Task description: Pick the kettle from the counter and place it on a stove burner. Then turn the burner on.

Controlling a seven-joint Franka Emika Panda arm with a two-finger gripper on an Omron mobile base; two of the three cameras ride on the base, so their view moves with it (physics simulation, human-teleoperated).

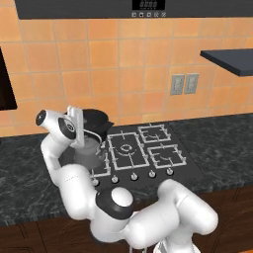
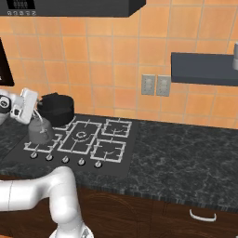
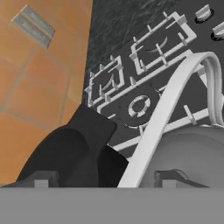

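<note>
While my gripper hung just above the kettle, its fingers were wide apart and held nothing. The kettle's thin handle curved up between them. The grey kettle sat on the front left burner of the stove, right in front of the black pot. The dark worktop spread out on both sides.
</note>
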